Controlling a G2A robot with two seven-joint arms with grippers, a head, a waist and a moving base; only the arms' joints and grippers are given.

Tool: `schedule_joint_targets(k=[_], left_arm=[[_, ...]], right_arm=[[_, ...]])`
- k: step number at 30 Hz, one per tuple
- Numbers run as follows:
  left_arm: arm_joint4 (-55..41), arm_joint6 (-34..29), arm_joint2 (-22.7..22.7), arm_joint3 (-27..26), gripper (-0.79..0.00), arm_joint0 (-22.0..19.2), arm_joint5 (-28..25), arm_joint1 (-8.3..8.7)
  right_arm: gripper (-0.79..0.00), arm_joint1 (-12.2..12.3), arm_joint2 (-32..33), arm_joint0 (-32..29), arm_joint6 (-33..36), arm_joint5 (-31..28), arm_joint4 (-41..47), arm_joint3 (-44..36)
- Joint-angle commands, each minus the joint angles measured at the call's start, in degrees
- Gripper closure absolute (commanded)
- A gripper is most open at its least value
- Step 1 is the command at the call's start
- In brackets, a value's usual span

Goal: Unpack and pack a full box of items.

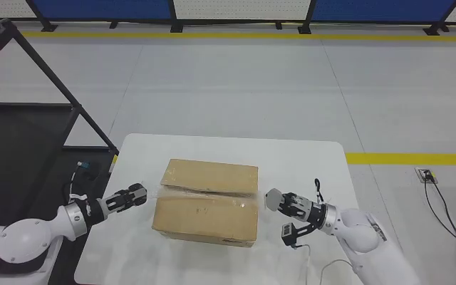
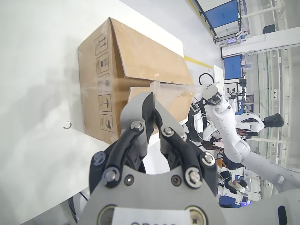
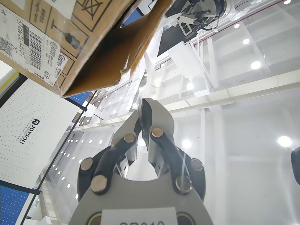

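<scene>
Beside one cardboard box (image 1: 206, 206), left fingers (image 2: 134, 108) and right fingers (image 3: 161, 118) clamp shut on clear tape (image 2: 173, 90).

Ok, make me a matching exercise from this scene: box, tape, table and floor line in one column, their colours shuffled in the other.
Column one: 1 box; 2 tape; 3 table; 4 floor line.
Column two: A white; B yellow; C brown; D clear.
Pairs: 1-C, 2-D, 3-A, 4-B.
</scene>
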Motion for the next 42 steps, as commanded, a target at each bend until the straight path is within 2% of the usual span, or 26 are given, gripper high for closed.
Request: schedule_joint_targets(k=[1,17,18,21,24,28,37,42], left_arm=[[0.02,0.29,0.36,0.6,0.0,-0.28,0.45,0.02],[1.54,1.51,2.94,3.44,0.0,-2.55,1.88,0.33],[1.62,1.61,3.01,3.49,-0.037,-2.57,1.88,0.36],[1.55,1.89,3.11,3.65,-0.243,-2.6,2.09,0.41],[1.59,2.15,3.19,3.68,-0.246,-2.66,2.17,0.48],[1.39,2.45,3.23,3.85,-0.311,-2.66,2.15,0.56],[0.85,3.79,2.87,3.74,-0.292,-2.37,1.77,0.72],[-0.81,5.24,1.65,2.25,-0.268,-0.88,0.18,0.76]], right_arm=[[0.0,-0.05,-0.13,0.3,-0.04,-1.08,-0.3,0.29],[0.0,-0.41,-0.68,1.2,-0.18,-5.72,-2.35,1.76],[0.0,-0.42,-0.71,1.24,-0.3,-5.82,-2.41,1.83],[0.0,-0.47,-0.66,1.33,-0.25,-6.06,-2.52,1.93],[0.0,-0.51,-0.69,1.3,-0.32,-6.19,-2.63,2.06],[0.0,-0.55,-0.59,1.38,-0.46,-6.45,-2.63,2.36],[0.0,-0.72,-0.06,1.12,1.66,-5.53,-2.91,2.09],[0.0,-0.86,0.03,1.0,2.99,-5.31,-3.51,1.77]])
